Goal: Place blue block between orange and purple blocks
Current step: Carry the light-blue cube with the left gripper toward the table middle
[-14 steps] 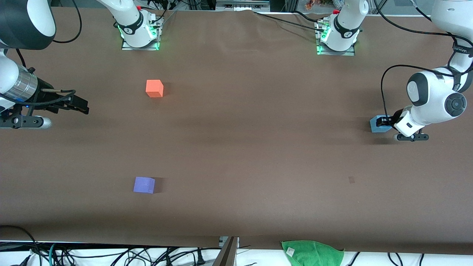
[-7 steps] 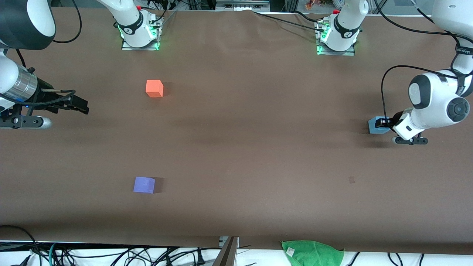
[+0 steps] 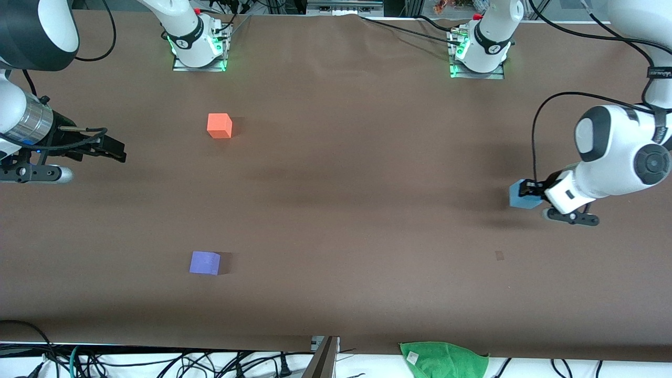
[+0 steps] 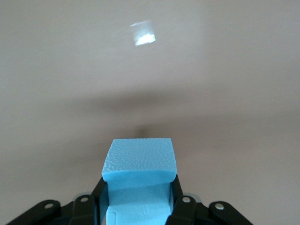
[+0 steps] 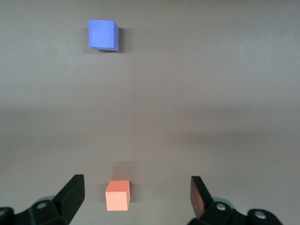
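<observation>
The light blue block [image 3: 520, 196] hangs well above the table near the left arm's end, with my left gripper [image 3: 528, 192] shut on it. In the left wrist view the blue block [image 4: 139, 161] fills the gap between the black fingers [image 4: 177, 190]. The orange block [image 3: 219, 126] lies toward the right arm's end. The purple block [image 3: 205, 262] lies nearer the front camera than it. My right gripper [image 3: 113, 149] waits open near the right arm's end. Its wrist view shows the orange block [image 5: 117, 195] and the purple block [image 5: 102, 34] on the table past the gripper [image 5: 137, 187].
A green cloth [image 3: 443, 359] lies at the table's edge nearest the front camera. The arm bases [image 3: 199, 50] [image 3: 478, 55] stand along the farthest edge. A small dark mark [image 3: 499, 255] shows on the brown tabletop [image 3: 341, 210].
My left gripper has carried the blue block off its spot, a little toward the right arm's end and toward the front camera. The right arm has not moved.
</observation>
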